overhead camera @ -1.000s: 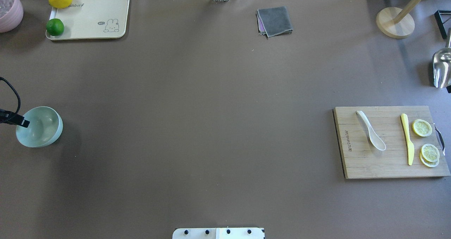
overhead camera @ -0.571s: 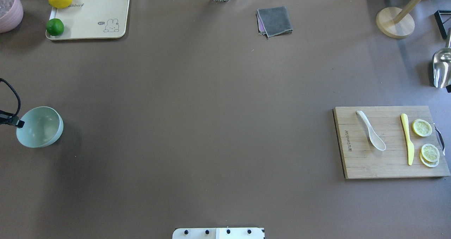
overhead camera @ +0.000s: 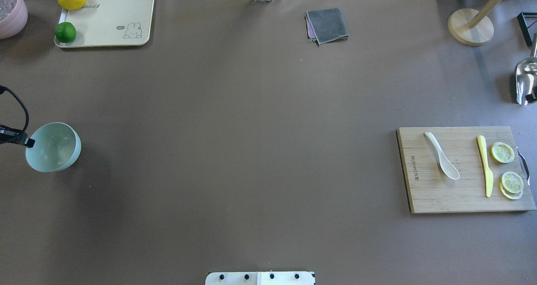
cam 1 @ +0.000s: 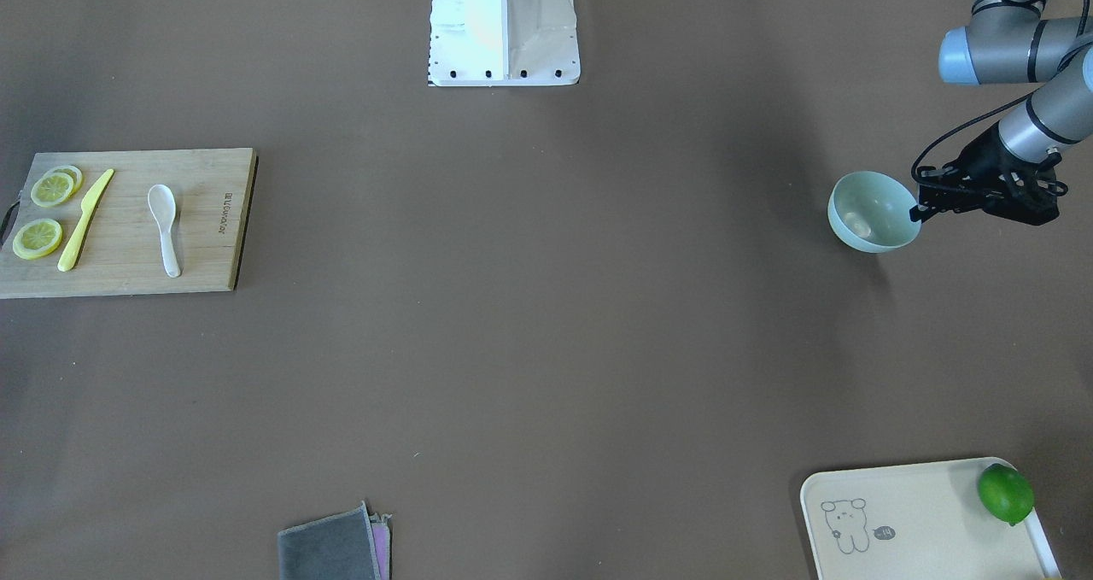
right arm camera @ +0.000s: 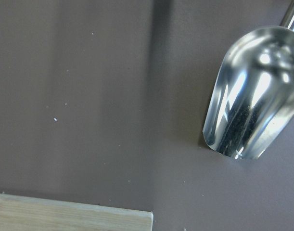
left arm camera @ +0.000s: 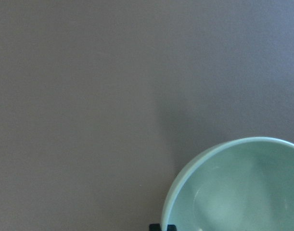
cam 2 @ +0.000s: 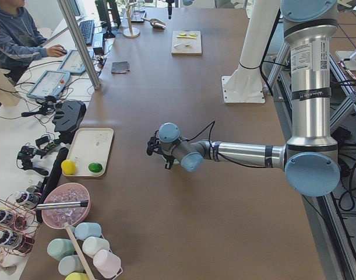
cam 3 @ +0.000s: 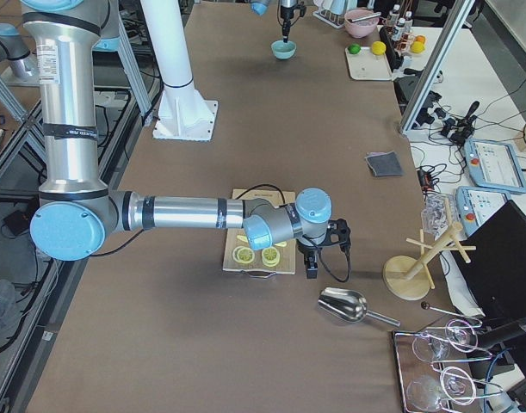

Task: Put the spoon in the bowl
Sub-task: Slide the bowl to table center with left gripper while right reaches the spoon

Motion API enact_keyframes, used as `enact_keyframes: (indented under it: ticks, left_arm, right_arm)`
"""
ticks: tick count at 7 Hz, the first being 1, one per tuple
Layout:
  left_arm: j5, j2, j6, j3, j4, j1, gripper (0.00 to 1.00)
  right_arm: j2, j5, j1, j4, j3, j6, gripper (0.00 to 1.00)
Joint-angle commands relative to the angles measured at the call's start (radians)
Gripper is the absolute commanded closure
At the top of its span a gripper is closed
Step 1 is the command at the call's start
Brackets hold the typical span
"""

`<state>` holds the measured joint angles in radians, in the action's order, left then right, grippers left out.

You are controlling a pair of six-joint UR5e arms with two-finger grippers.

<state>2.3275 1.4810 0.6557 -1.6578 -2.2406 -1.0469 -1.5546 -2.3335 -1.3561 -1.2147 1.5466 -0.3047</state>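
Observation:
The pale mint-green bowl is at the table's left side, and my left gripper is shut on its near-left rim. In the front view the bowl hangs tilted from the left gripper. The left wrist view shows the bowl at lower right. The white spoon lies on the wooden cutting board at the right, scoop toward me; it also shows in the front view. My right gripper hovers past the board's right edge; it is wide open.
A yellow knife and lemon slices share the board. A metal scoop lies at the right edge. A tray with a lemon and a lime, a grey cloth and a wooden stand are along the far edge.
The left gripper has carried the bowl a little to the right and farther from me, and the bowl's tilt has changed. The spoon and board have not moved.

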Motion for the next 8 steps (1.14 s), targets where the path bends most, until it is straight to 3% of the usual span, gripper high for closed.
enact_keyframes:
  ticks: [1, 3, 4, 6, 8]
  left_arm:
    - [0.001, 0.062, 0.174, -0.104, 0.064, 0.017, 1.00]
    - [-0.014, 0.204, 0.415, -0.129, 0.068, 0.129, 1.00]
    - [-0.064, 0.294, 0.521, -0.129, 0.111, 0.196, 1.00]
    - [-0.207, 0.506, 0.594, -0.126, 0.336, 0.315, 1.00]
    - [-0.296, 0.606, 0.669, -0.074, 0.365, 0.418, 1.00]
  right_arm:
    - [0.040, -0.003, 0.078, 0.001, 0.045, -0.156, 0.00]
    - [0.053, 0.003, 0.185, 0.001, 0.125, -0.308, 0.00]
    - [0.059, 0.005, 0.225, 0.001, 0.144, -0.312, 0.00]
    - [0.059, 0.017, 0.291, 0.000, 0.181, -0.312, 0.00]
    - [0.059, 0.057, 0.356, 0.000, 0.178, -0.312, 0.00]
